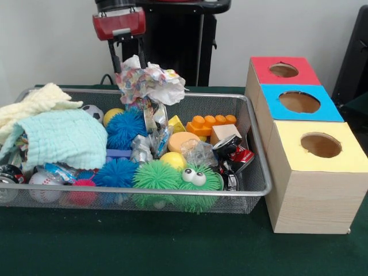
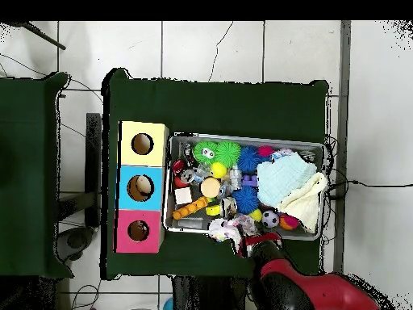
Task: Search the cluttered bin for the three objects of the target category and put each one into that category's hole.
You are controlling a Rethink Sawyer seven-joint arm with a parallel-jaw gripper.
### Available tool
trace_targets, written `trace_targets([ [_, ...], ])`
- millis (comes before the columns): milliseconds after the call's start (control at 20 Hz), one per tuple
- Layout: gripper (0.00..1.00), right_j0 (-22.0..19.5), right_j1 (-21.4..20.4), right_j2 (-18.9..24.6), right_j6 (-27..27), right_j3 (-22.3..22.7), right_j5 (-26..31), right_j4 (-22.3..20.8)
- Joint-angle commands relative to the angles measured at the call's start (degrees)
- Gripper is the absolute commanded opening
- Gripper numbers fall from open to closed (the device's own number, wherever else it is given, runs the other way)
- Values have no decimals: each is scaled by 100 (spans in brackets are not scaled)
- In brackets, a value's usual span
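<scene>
My gripper [image 1: 130, 62] hangs over the far rim of the wire bin [image 1: 257, 150], shut on a crumpled white cloth with a coloured print [image 1: 150, 81]. The cloth is lifted above the clutter, its lower end trailing down among the toys. In the overhead view the same cloth [image 2: 227, 230] sits at the bin's edge [image 2: 242, 137] nearest the arm, with the gripper [image 2: 244, 240] beside it. To the side of the bin stands a row of three wooden boxes, each with a round hole: red [image 1: 283, 70], blue [image 1: 299, 102] and yellow [image 1: 321, 145].
The bin holds a mint towel [image 1: 66, 138], a pale yellow cloth [image 1: 34, 103], blue spiky balls [image 1: 125, 127], green fuzzy balls with eyes [image 1: 195, 178], an orange brick [image 1: 210, 123], a wooden block [image 1: 225, 133], crushed drink cans [image 1: 236, 155] and small balls.
</scene>
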Motion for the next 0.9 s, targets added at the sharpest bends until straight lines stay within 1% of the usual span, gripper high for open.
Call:
trace_targets([
  [50, 100, -499, -643, 1497, -168, -3, 1276, 693],
  [200, 100, -685, -699, 1773, -363, -54, 1506, 780],
  [400, 100, -1036, -757, 2277, -680, -116, 1882, 907],
  [550, 100, -1233, -717, 2515, -867, -270, 2139, 925],
  [750, 100, -1309, -600, 2617, -910, -524, 2302, 781],
  [900, 100, -1186, -520, 2479, -716, -696, 2157, 532],
])
